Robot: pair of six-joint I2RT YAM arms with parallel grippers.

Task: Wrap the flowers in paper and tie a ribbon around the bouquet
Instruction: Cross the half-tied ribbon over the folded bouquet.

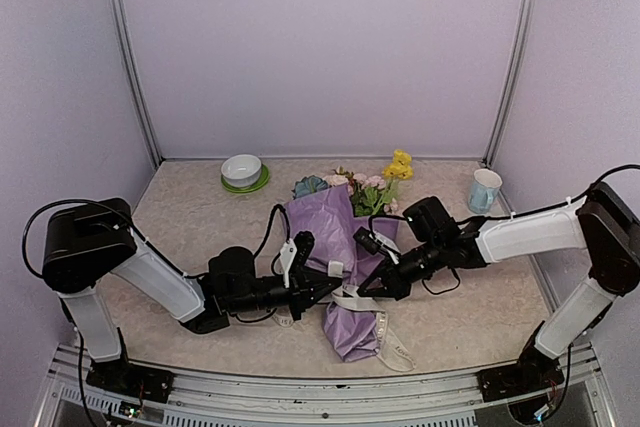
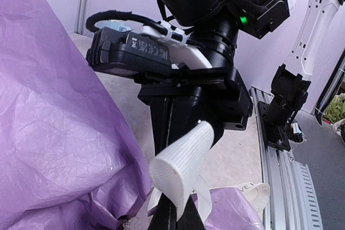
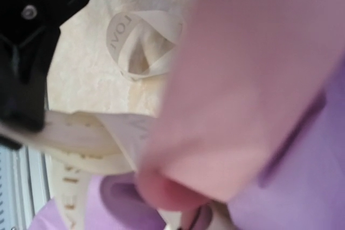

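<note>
The bouquet (image 1: pixel 338 247) lies on the table as a cone of lilac paper (image 2: pixel 48 122), narrow end toward me. The flowers (image 1: pixel 362 187) show at its far, wide end, with yellow blooms (image 1: pixel 401 165). The cream ribbon (image 1: pixel 350 299) crosses the cone's lower part, and a loose tail (image 1: pixel 398 353) trails off to the near right. My left gripper (image 1: pixel 325 287) is shut on a loop of ribbon (image 2: pixel 180 162). From the right, my right gripper (image 1: pixel 375 292) meets that same strand and is shut on it. In the right wrist view blurred paper (image 3: pixel 248 90) hides its fingers, and lettered ribbon (image 3: pixel 132 47) lies beyond.
A white bowl on a green plate (image 1: pixel 243 173) stands at the back left. At the back right is a pale blue mug (image 1: pixel 484 190). Enclosure walls close in three sides, and a metal rail (image 1: pixel 330 392) runs along the near edge.
</note>
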